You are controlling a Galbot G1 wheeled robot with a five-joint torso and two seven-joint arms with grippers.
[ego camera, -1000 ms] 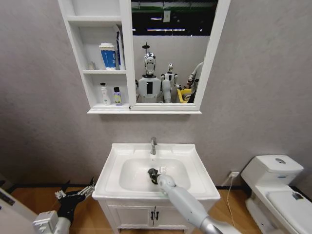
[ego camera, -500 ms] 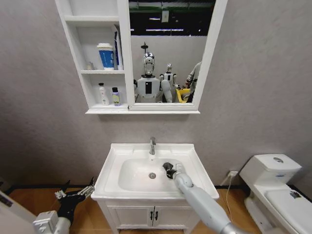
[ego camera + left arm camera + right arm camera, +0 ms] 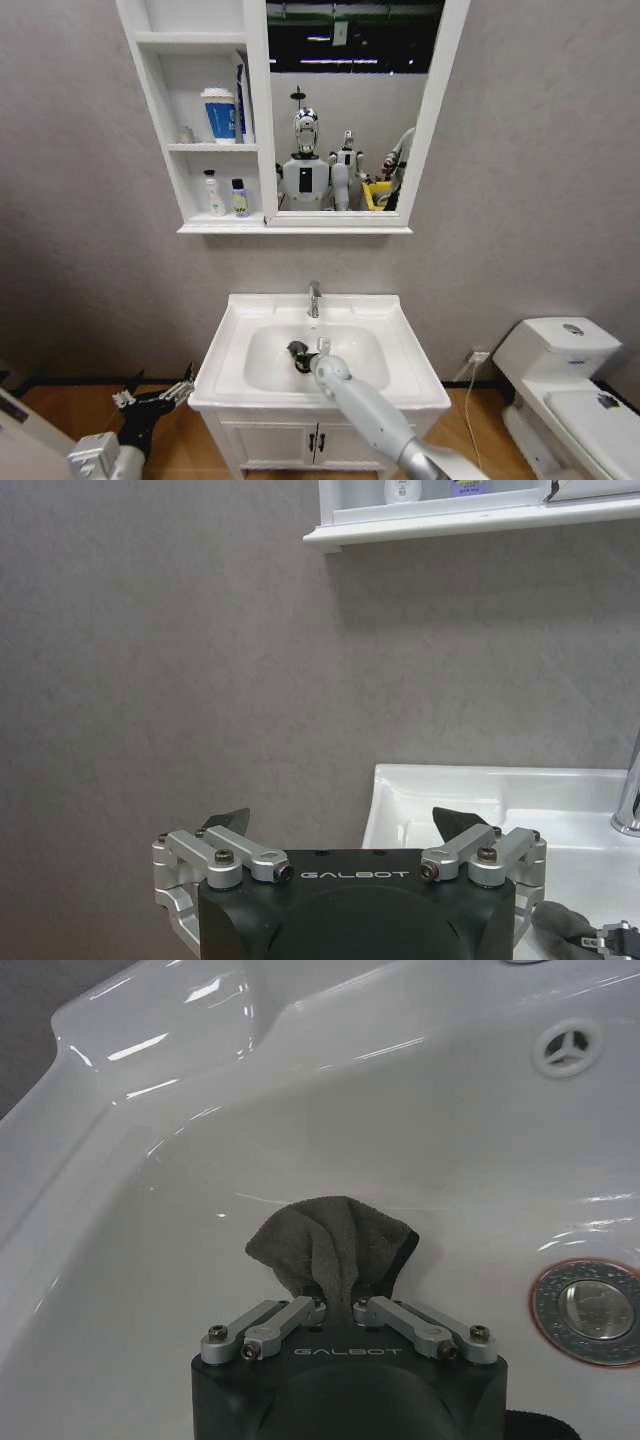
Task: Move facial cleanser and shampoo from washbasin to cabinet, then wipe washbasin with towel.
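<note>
I judge this to be the wiping step: the bottles already stand on the cabinet (image 3: 205,150) shelves in the upper left of the head view, so what remains is cleaning the washbasin (image 3: 410,385).

Going left to right in the head view: my left gripper (image 3: 155,392) hangs idle in the lower left corner, beside the basin's front left edge and off it. In the left wrist view the left gripper (image 3: 340,820) has its jaws spread wide with nothing between them.

At lower centre, my right gripper (image 3: 298,352) reaches down into the bowl, close to the drain. In the right wrist view the right gripper (image 3: 340,1305) is clenched on the towel (image 3: 330,1245), pinched at one bunched end; the free part fans out against the bowl's sloping wall, with the drain (image 3: 588,1310) at the right edge of that frame.

To wipe well, I'd keep the pinch firm and press just enough that the cloth spreads flat rather than dragging as a wad. I'd sweep in overlapping passes across the bowl, keep the metal fingertips off the ceramic, and steer clear of the tap (image 3: 314,298) at the back.
</note>
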